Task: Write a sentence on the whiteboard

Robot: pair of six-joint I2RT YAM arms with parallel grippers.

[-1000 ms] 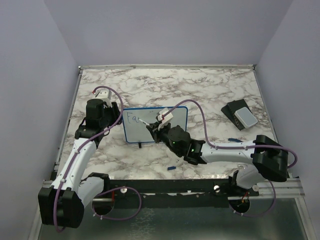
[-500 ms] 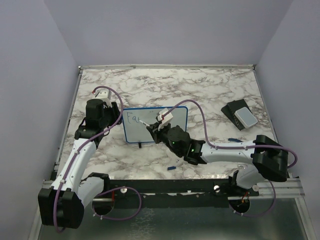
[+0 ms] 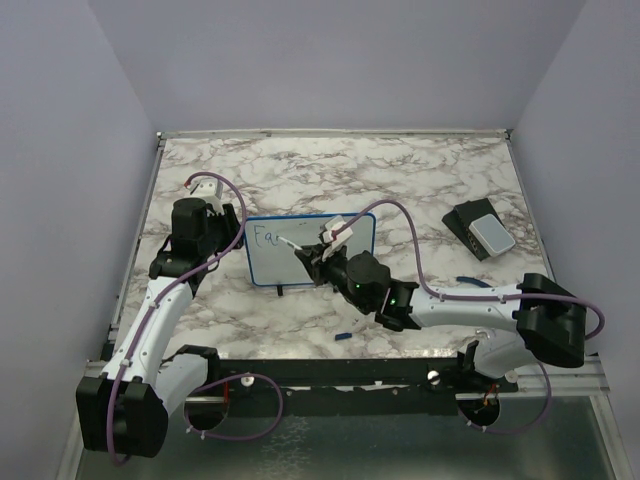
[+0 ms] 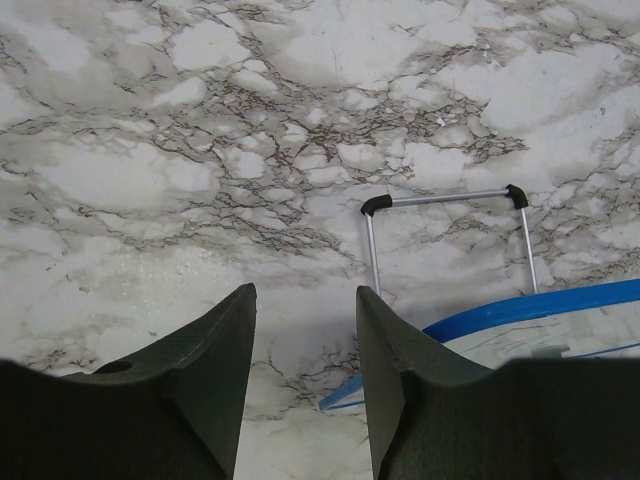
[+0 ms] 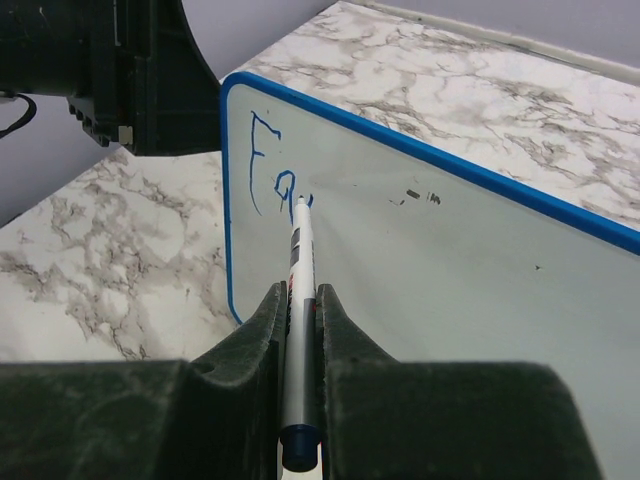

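Rightward is where my right elbow (image 3: pixel 548 322) has swung since a second ago, the forearm stretching lower along the bench (image 3: pixel 420 170); the marker (image 5: pixel 298 250) tip has barely shifted on the whiteboard (image 5: pixel 460 280); my left arm has not budged. My right pincer (image 5: pixel 298 292) is clamped tight on the marker's barrel, with the tip seemingly touching the board just right of the blue letters. The sentence (image 5: pixel 268 165) reads only "Fa" or so, near the top left corner, so I judge most of it is left to write. The whiteboard stands propped on its wire stand (image 4: pixel 447 197) around the middle of the bench, face towards me. My left pincer (image 4: pixel 303 300) sits behind its left edge, jaws partly apart with marble and a blue-edged corner of the board showing between them, gripping nothing; whether a finger leans on the board's back I cannot tell. To do this stroke well I should press lightly, since a propped board could tip or slide away; keep strokes short and letters small so the words fit; hold the tip square to the surface for even ink.
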